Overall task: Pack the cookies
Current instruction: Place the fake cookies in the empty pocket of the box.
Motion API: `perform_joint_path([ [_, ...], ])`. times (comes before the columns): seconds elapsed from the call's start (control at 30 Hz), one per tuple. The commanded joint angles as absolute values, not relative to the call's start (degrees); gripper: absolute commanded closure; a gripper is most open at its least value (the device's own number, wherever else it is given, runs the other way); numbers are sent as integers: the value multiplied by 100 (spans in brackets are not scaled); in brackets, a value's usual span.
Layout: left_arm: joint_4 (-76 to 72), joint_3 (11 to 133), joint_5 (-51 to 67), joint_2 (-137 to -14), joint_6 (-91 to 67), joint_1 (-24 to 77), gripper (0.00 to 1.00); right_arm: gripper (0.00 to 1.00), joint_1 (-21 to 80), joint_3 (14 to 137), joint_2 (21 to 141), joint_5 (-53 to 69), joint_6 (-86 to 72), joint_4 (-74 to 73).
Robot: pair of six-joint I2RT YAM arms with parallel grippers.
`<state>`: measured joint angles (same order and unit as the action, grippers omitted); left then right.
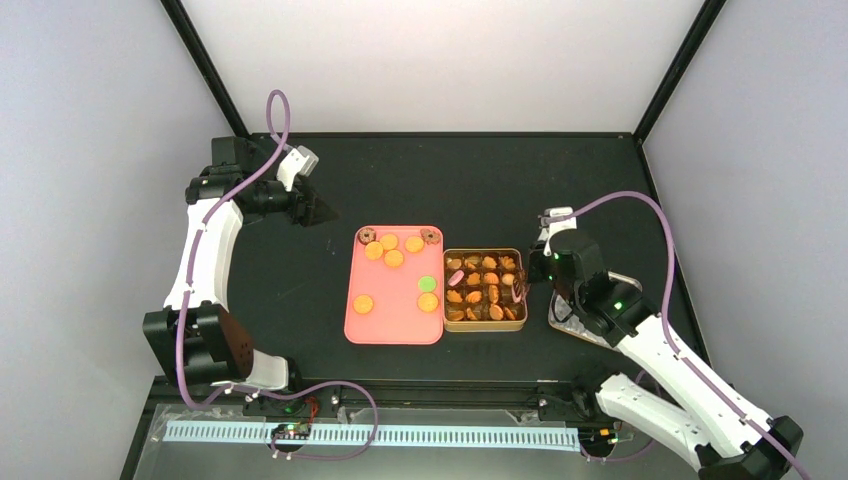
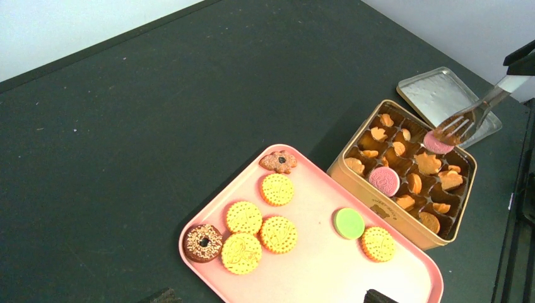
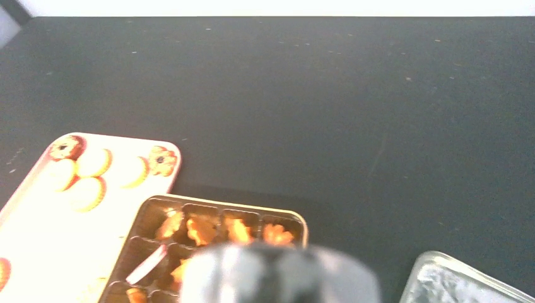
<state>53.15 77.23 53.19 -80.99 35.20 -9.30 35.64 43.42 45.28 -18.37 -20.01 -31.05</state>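
Gripping tongs with a pink cookie (clear only from the left wrist) is the right claw; left claw gapes.

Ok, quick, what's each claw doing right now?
Left claw: open, empty.
Right claw: closed on metal tongs pinching a pink cookie.

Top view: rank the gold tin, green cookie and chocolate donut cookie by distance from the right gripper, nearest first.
From the right gripper, holding the tongs:
1. Gold tin, directly to its left.
2. Green cookie, right side of the pink tray.
3. Chocolate donut cookie, tray's far-left corner.
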Motion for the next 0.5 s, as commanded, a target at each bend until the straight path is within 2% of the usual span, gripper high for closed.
perform_joint_path([
  [0.0, 5392, 7891, 5449, -8053, 3586, -963, 22, 78, 3568, 4605, 4567, -1332, -2000, -2900],
  [0.13, 5396, 7896, 5445, -8038, 3606, -959, 22, 75, 3565, 4627, 4553, -1127, -1938, -2871],
  [0.47, 5400, 7919, 5450, -8060, 3602, -960, 22, 79, 3568, 4540, 4798, -1169, -1640, -2913],
])
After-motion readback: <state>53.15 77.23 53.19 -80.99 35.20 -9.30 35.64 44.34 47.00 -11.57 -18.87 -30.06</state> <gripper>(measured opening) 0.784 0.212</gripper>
